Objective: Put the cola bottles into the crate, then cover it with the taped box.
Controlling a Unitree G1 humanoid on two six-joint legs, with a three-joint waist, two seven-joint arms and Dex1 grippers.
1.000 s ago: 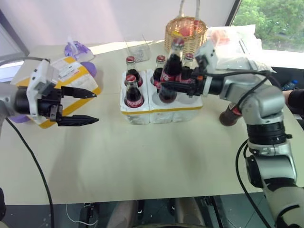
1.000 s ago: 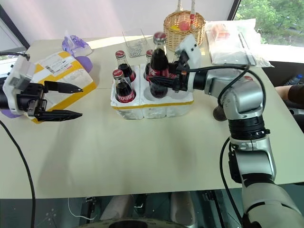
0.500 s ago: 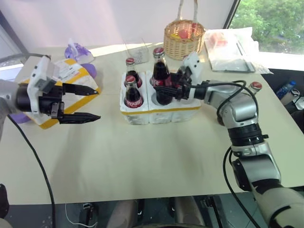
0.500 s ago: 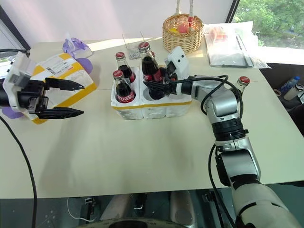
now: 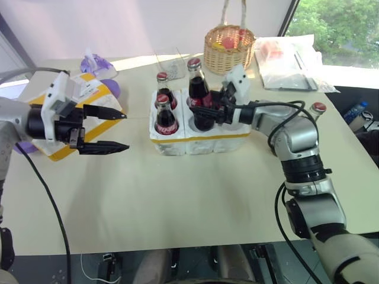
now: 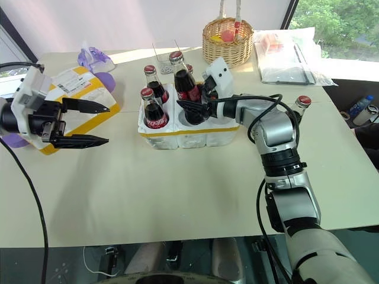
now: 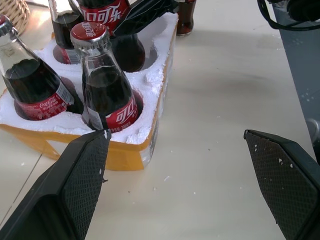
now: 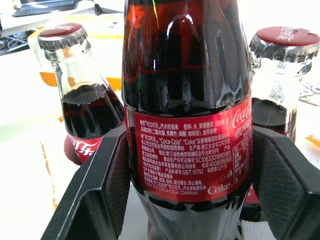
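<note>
Loading of the crate, seen from the head cameras. Nearest, over bare desk (image 5: 177, 201), the left pincer (image 5: 105, 130) is held idle with its fingers wide apart and nothing between them; just behind it lies the taped box (image 5: 89, 94), not yet in use. Farther in, at mid-desk, the crate (image 5: 198, 139) is seen with cola bottles already standing in its holes, one at the front left (image 5: 166, 116) and one behind that (image 5: 163, 86). The right pincer (image 5: 207, 109) is clamped on a further bottle (image 5: 198, 94), which is held upright with its base in or just above a middle hole — full seating cannot be told. One more bottle (image 5: 317, 110) is left standing on the desk beyond the right arm. The step in hand is judged to be bottle insertion; next, the held bottle is to be lowered fully and released — then the outlying bottle fetched before the box is placed over the crate
</note>
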